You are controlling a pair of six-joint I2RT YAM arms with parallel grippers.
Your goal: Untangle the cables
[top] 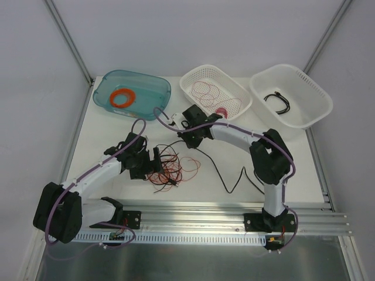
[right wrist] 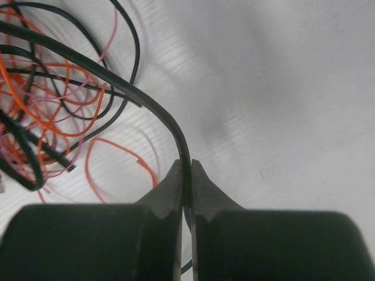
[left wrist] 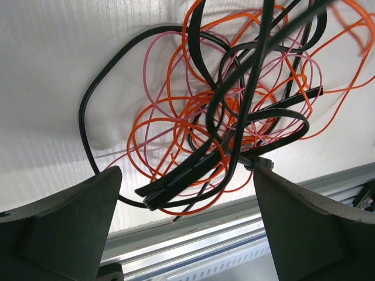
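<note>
On a white tabletop [top: 111, 134] hemmed by pale grey panels [top: 35, 70], a metal rail [top: 205, 212] along its near edge, the cables [top: 174, 165] lie in a loose black, orange and pink snarl near the middle. The right gripper [right wrist: 186, 170] is clamped on one black cable [right wrist: 146, 105], which appears to run back into that heap. The left gripper [left wrist: 186, 172] hangs with its jaws wide apart just above it.
</note>
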